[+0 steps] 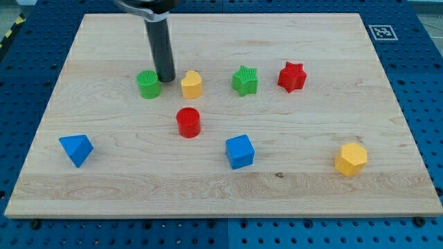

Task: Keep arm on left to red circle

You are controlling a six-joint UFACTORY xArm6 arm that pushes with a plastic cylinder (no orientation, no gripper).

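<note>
The red circle (pixel 187 122) is a short red cylinder near the board's middle, a little left of centre. My tip (pixel 166 79) stands above and to the left of it, between the green cylinder (pixel 148 84) on its left and the yellow block (pixel 191 84) on its right. The tip is apart from the red circle and close beside the green cylinder. The dark rod rises from the tip out of the view's top.
A green star (pixel 245 80) and a red star (pixel 291 77) lie to the right in the upper row. A blue triangular block (pixel 75 149) lies at lower left, a blue cube (pixel 239 151) below centre, a yellow hexagon (pixel 351 159) at lower right. The wooden board (pixel 221 200) rests on a blue pegboard.
</note>
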